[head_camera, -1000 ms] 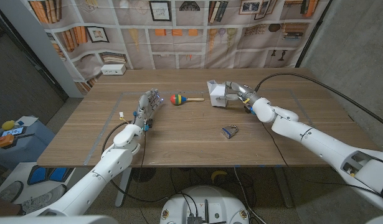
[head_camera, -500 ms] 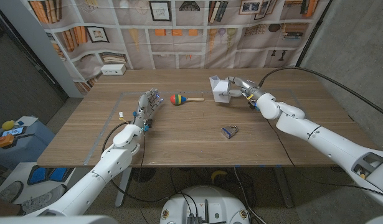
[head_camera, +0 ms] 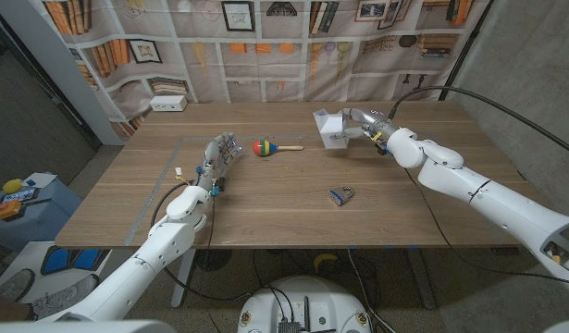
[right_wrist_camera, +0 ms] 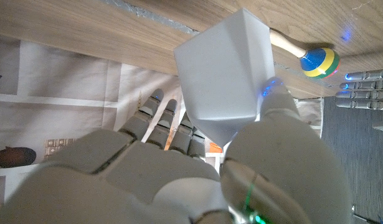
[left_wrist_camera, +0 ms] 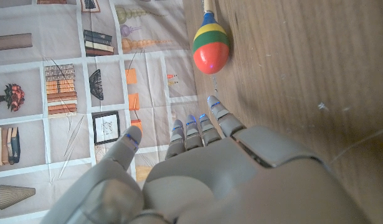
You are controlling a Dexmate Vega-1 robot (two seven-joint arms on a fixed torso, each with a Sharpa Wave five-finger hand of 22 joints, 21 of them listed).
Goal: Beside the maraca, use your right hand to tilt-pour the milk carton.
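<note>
The right hand [head_camera: 364,123] is clamped on the milk carton [head_camera: 329,128], with the thumb seen on one face and the fingers [right_wrist_camera: 155,118] on the opposite face in the right wrist view. The carton is held off the tabletop [head_camera: 265,199] and is leaned over, its top directed toward the maraca [head_camera: 268,147]. It is judged that the grasp and lift are done and that the tilt is under way; whether the pour angle has been fully reached cannot be told, and no liquid is seen. Left to do, by this reading, are completion of the tilt, return to upright and setting down.

The carton is located directly in front of the palm, on the maraca side of the hand, above the far part of the tabletop. The maraca lies on the wood near the carton but apart from it, handle pointing toward the carton.

The left hand [head_camera: 217,160] is seen on the other side of the maraca, fingers apart and extended, nothing held. A small dark object [head_camera: 340,194] lies nearer the robot, well apart from the carton.
</note>
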